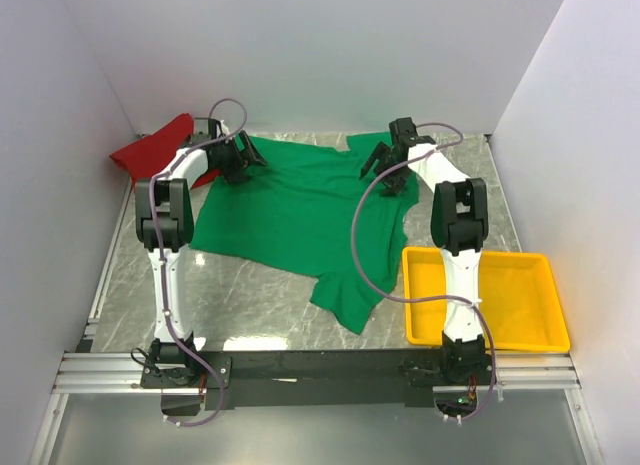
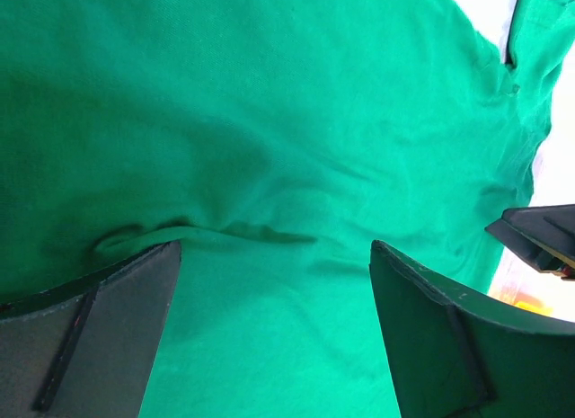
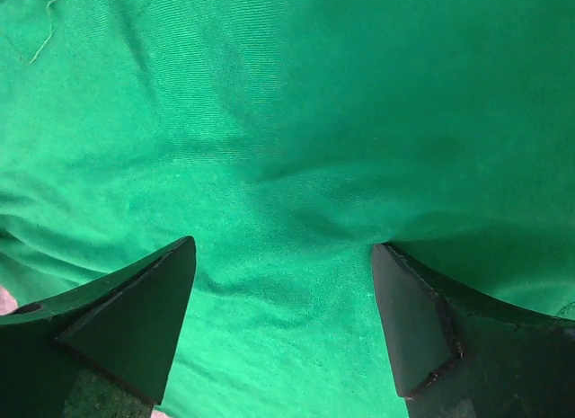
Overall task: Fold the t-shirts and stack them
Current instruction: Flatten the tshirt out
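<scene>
Green shirt (image 1: 300,210): it lies spread, mostly flat, across the middle of the desk (image 1: 250,305), its far edge close to the back wall and one end trailing toward you, just beside the yellow tray (image 1: 545,330).
Red shirt (image 1: 150,153): it sits bunched in the far left corner, partly behind your left arm; you cannot tell whether it touches the green one.
Left hand (image 2: 274,256): spread wide over the green cloth at the shirt's far left corner, a low ridge of fabric between the fingers, nothing pinched.
Right hand (image 3: 283,256): also spread wide, low over the far right part of the same shirt, gripping nothing.
Step, as it looks: you are about to take both far corners for the first fold.
Risk, uneven grip: if one hand catches the fabric and the other slips off, the fold will come out skewed.
Risk, cable (image 1: 358,235): the right arm's loop hangs across the shirt and could drag it.
Risk, red shirt: a left arm sweep may pull it along.
Risk, tray: the near end could catch on its rim.
</scene>
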Robot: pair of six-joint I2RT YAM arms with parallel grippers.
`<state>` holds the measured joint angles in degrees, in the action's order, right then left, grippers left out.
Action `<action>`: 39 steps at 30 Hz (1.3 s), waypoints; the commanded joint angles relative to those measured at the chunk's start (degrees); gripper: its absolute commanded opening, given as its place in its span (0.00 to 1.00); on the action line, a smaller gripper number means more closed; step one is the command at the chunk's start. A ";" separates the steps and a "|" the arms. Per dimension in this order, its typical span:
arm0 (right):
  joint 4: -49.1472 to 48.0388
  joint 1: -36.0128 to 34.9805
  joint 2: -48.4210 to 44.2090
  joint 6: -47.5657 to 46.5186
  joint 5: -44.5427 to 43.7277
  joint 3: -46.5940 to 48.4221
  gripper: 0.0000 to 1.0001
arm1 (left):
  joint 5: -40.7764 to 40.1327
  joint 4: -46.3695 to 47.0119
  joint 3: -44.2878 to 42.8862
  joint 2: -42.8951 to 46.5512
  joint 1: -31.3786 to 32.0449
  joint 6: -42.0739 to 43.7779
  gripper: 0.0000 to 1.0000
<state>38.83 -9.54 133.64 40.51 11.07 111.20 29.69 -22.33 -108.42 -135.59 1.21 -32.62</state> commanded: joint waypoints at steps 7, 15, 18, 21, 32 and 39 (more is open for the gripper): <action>3.10 1.63 5.05 -2.98 1.50 10.44 0.85 | -0.17 3.51 -7.59 -5.21 -0.42 -0.42 0.94; -1.56 1.46 1.28 -4.39 5.45 9.39 0.85 | 2.22 6.16 -4.44 4.69 0.72 3.08 0.94; -3.32 1.45 -1.44 -4.65 5.45 7.99 0.85 | -1.98 5.54 6.07 13.81 0.90 4.75 0.95; -4.90 1.19 -4.00 -4.48 5.45 5.88 0.85 | -8.57 3.18 13.56 22.78 0.81 5.02 0.96; -7.10 -2.41 -13.66 -5.71 3.17 -4.67 0.85 | -31.43 -2.37 41.44 38.03 -9.29 -0.43 0.84; -7.80 -4.70 -17.27 -4.92 1.94 -9.06 0.85 | -32.42 -3.07 42.32 36.19 -12.28 0.89 0.70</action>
<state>32.97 -13.58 120.79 35.73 14.33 103.70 -0.99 -26.37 -65.82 -99.53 -10.66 -32.16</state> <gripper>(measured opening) 0.851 0.715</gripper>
